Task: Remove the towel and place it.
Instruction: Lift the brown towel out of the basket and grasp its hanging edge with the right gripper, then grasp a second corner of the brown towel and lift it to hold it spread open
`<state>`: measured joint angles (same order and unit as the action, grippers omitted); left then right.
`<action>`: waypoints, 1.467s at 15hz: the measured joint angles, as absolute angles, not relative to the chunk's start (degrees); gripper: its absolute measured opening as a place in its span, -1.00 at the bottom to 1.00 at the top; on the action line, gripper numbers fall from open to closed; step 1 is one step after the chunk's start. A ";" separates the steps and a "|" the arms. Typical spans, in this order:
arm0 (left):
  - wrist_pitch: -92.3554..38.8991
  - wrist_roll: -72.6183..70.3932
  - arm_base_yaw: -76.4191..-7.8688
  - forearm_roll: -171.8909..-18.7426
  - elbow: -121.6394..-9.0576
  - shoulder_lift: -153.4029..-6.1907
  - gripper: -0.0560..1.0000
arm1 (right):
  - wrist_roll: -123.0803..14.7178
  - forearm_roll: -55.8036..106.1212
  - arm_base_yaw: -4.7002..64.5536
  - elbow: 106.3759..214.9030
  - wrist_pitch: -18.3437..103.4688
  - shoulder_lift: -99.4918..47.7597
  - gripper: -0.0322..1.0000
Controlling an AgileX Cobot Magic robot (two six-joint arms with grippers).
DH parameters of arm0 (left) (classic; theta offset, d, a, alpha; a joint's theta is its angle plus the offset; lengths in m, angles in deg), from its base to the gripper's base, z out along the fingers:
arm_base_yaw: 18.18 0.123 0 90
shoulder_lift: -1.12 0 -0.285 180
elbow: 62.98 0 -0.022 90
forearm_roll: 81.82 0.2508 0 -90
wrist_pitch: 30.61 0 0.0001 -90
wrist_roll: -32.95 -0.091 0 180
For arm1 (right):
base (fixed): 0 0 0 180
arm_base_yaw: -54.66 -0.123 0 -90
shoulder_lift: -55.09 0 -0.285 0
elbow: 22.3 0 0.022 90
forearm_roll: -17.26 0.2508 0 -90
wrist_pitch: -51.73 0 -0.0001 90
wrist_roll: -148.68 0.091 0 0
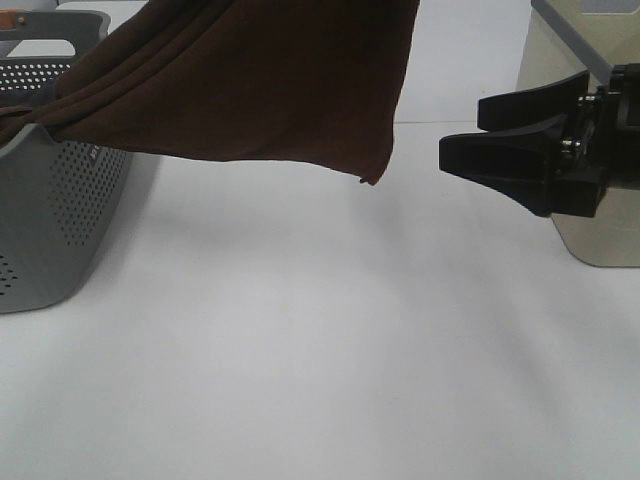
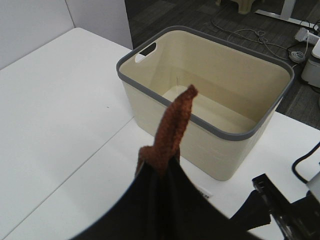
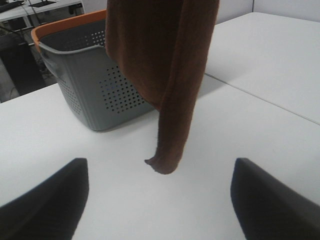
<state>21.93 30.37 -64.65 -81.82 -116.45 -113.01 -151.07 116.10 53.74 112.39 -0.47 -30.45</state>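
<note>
The dark brown towel [image 1: 260, 80] hangs in the air over the white table [image 1: 300, 350], its left end trailing over the grey basket's [image 1: 60, 210] rim. Its lower corner hangs free near the middle. In the left wrist view the towel [image 2: 170, 125] bunches up right in front of the camera and hides my left gripper's fingers, which hold it from above. My right gripper [image 1: 461, 130] is open and empty, to the right of the towel's free edge and pointing at it. In the right wrist view the towel [image 3: 165, 60] hangs ahead of the open gripper [image 3: 157, 210].
The perforated grey basket [image 3: 90, 85] with an orange rim stands at the table's left. An empty beige basket [image 2: 210, 150] with a grey rim stands at the right, behind my right gripper [image 2: 265, 205]; it also shows in the exterior view [image 1: 560, 60].
</note>
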 joint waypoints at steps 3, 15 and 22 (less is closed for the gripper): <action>20.44 30.37 -64.65 -81.82 -116.45 -113.01 -0.88 | -151.35 116.27 53.74 116.17 -1.33 -37.10 0.47; 17.98 30.37 -64.65 -81.82 -116.45 -114.04 -0.88 | -149.41 116.73 44.00 127.75 8.81 -47.30 -0.66; 17.46 34.55 -64.30 -74.60 -116.45 -114.21 -0.88 | -128.44 113.41 44.00 128.09 12.25 -44.83 -0.94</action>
